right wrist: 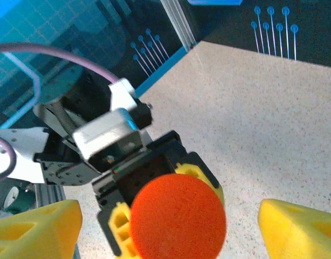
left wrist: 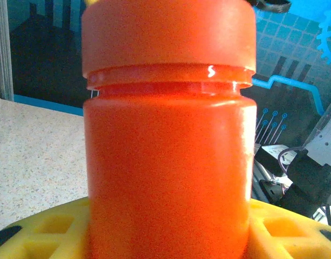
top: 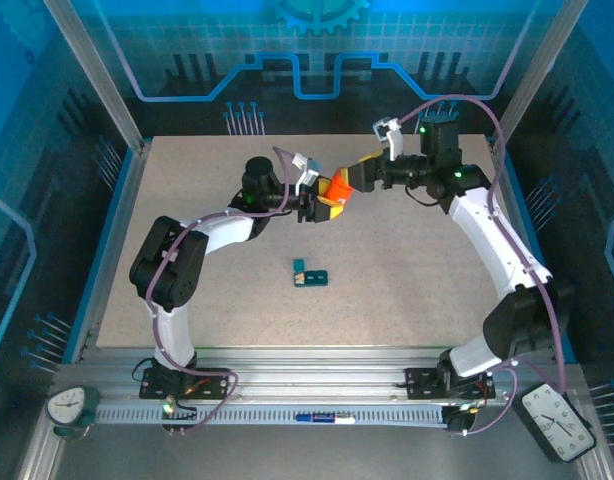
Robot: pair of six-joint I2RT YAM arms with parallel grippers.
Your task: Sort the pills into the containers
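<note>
The orange cylindrical plastic bottle [top: 334, 190] is held above the speckled worktop [top: 187, 330] with its orange round cap [right wrist: 178, 216] on, and some pills are out. The small dark-teal plastic strip of joined cells [top: 310, 274] lies on the worktop between the arms, well apart from the bottle. Left fingers [left wrist: 47, 229] are clamped on the bottle body. Right fingers [right wrist: 39, 226] are apart, flanking the cap without touching. Some pills are already in the strip's open cell. The top view gives the strip's place, the left wrist view shows the cap seated at the neck, and the right wrist view shows gaps beside the cap.
</note>
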